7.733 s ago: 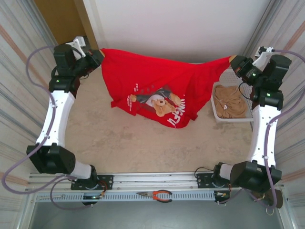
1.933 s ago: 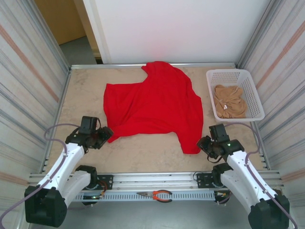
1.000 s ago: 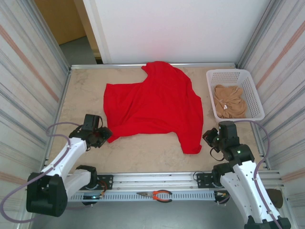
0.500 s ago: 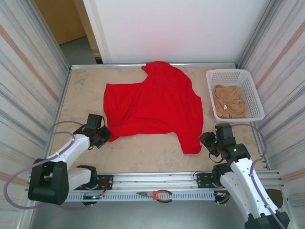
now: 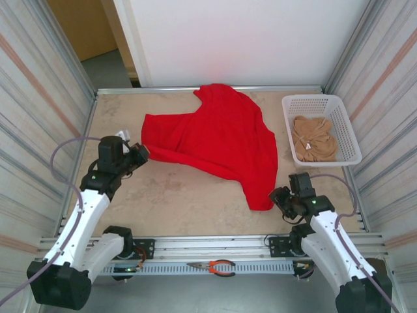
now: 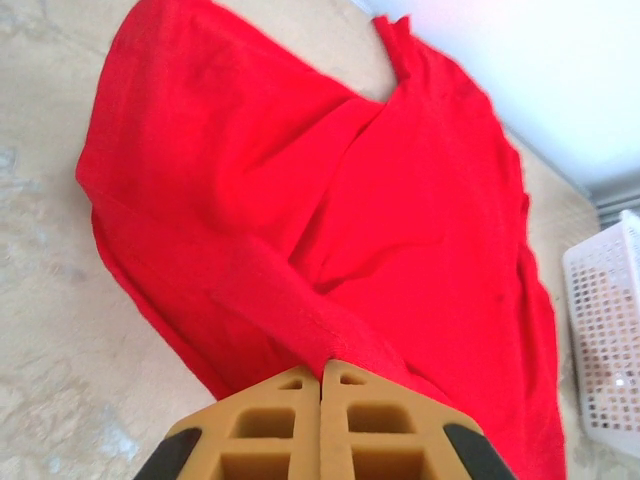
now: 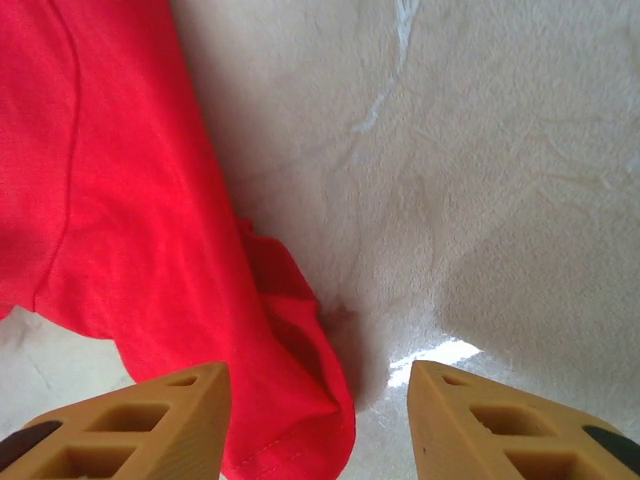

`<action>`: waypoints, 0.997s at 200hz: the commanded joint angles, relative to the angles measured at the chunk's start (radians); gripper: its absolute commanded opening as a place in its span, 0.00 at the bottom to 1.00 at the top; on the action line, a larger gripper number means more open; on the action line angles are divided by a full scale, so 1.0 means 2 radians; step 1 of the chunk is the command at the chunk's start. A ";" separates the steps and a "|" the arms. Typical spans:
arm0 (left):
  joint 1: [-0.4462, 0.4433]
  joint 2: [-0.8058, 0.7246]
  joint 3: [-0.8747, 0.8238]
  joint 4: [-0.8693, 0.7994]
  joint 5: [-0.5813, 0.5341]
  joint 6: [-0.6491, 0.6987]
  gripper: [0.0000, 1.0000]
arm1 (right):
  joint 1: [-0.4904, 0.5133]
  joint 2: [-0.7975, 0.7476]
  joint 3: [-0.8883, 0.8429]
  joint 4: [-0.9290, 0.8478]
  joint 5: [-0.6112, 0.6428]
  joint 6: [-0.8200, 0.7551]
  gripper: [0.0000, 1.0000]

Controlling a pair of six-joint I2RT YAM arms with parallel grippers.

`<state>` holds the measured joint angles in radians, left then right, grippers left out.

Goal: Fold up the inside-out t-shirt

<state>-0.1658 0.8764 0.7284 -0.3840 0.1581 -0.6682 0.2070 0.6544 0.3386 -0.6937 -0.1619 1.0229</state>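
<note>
Our left claw (image 6: 322, 362) clamps the t-shirt (image 5: 221, 140) near the desk's (image 5: 195, 202) left edge; our right claw (image 7: 318, 375) stands apart.

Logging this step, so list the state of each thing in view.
t-shirt: spread out, wrinkled, plain side up.
left gripper: shut on the t-shirt's edge.
right gripper: open, over the t-shirt's near corner.
basket: upright, holding the tan garment.
tan garment: crumpled.
</note>
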 commanded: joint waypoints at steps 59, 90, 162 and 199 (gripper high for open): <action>0.023 -0.020 -0.023 -0.026 0.015 0.011 0.00 | -0.003 0.006 -0.023 0.026 -0.007 0.014 0.28; 0.026 -0.019 -0.021 -0.026 0.015 0.012 0.00 | -0.003 0.013 -0.023 0.030 -0.002 0.014 0.21; 0.030 -0.019 -0.029 -0.016 0.018 0.007 0.00 | -0.003 0.070 -0.029 0.088 -0.012 0.021 0.17; 0.083 0.009 -0.009 0.013 0.057 0.016 0.00 | -0.011 0.042 0.035 0.052 -0.008 0.018 0.00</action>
<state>-0.0673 0.8623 0.6739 -0.4065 0.2123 -0.6651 0.2020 0.8036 0.3012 -0.5495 -0.1848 1.0515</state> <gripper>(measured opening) 0.059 0.045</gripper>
